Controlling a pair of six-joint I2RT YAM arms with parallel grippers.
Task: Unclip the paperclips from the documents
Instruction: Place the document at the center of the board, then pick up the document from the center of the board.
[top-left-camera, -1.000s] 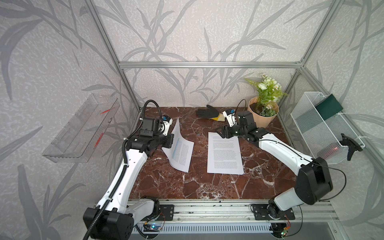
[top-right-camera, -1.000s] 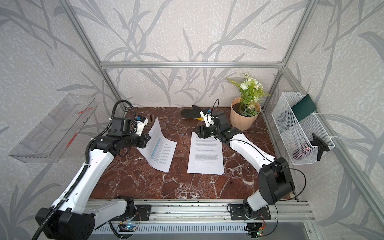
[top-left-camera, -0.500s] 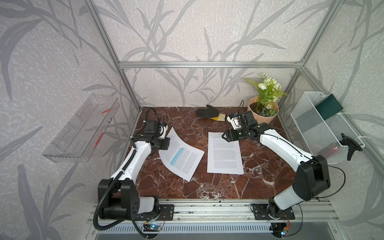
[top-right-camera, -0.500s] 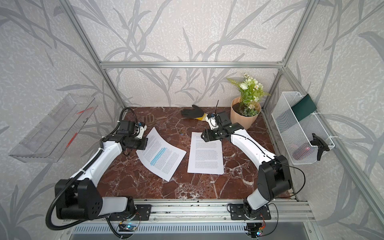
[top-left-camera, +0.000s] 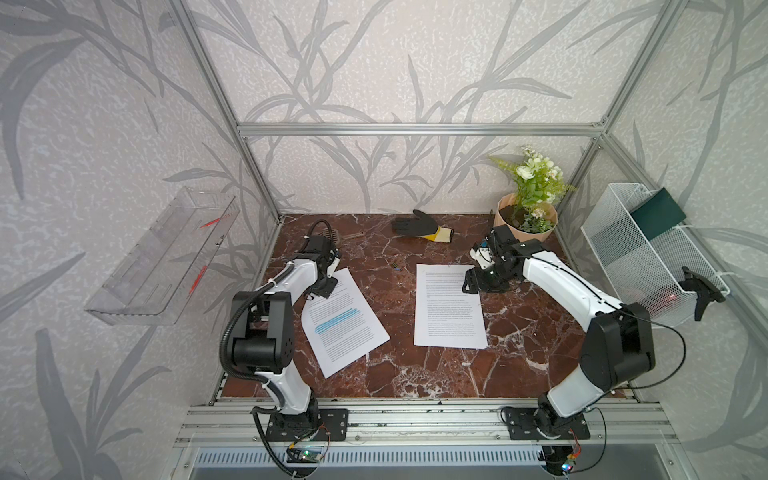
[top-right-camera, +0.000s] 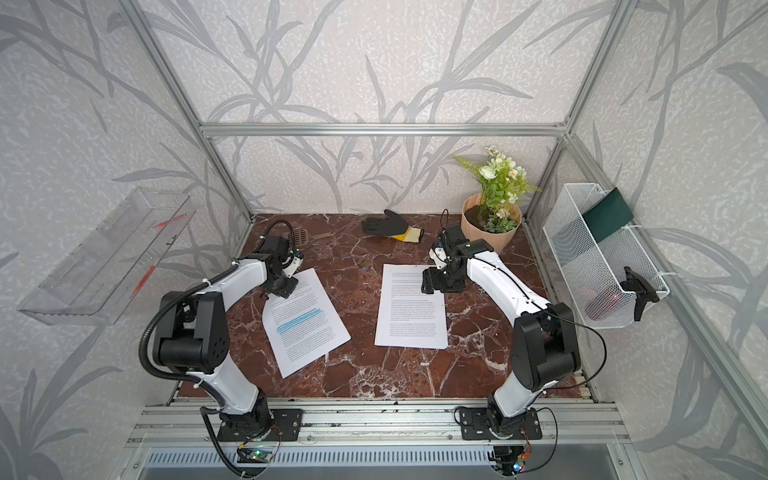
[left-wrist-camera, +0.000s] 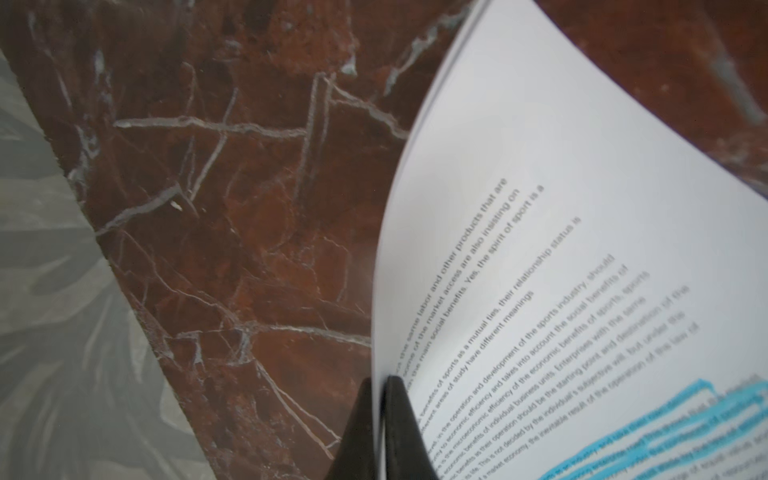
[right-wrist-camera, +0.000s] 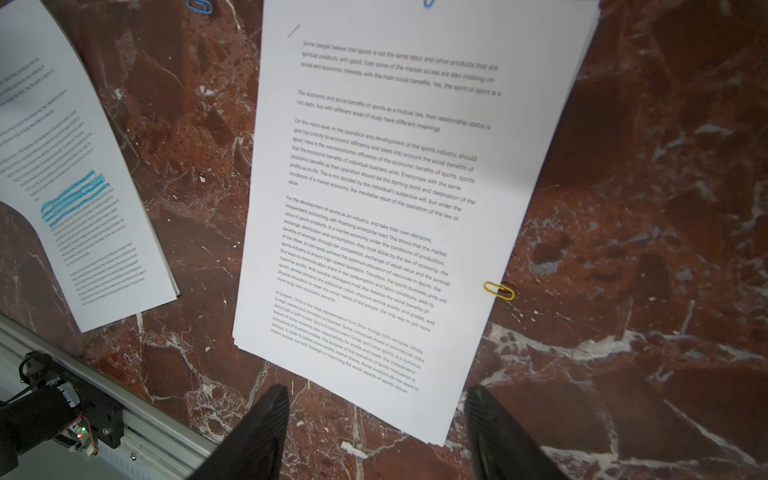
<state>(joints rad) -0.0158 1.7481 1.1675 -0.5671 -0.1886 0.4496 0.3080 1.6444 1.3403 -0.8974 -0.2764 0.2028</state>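
Left gripper (left-wrist-camera: 379, 380), jaws nearly closed, pinches the far-left edge of the highlighted document (top-left-camera: 343, 316). Right gripper (right-wrist-camera: 376, 392) gapes empty above the far-right corner of the plain document (top-left-camera: 449, 307); a yellow paperclip (right-wrist-camera: 498, 290) sits at its right edge. A bare strip of tabletop (top-left-camera: 399, 299) separates the two documents

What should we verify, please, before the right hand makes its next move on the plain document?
1. Right hand open: ok, spread wide over the plain document.
2. Blue paperclip removed from its top edge: not ok, it appears clipped there.
3. Yellow paperclip removed: not ok, it straddles the side edge.
4. Left hand clear of the highlighted document: not ok, the sheet edge sits between its jaws.
5. Left grip released: cannot tell.
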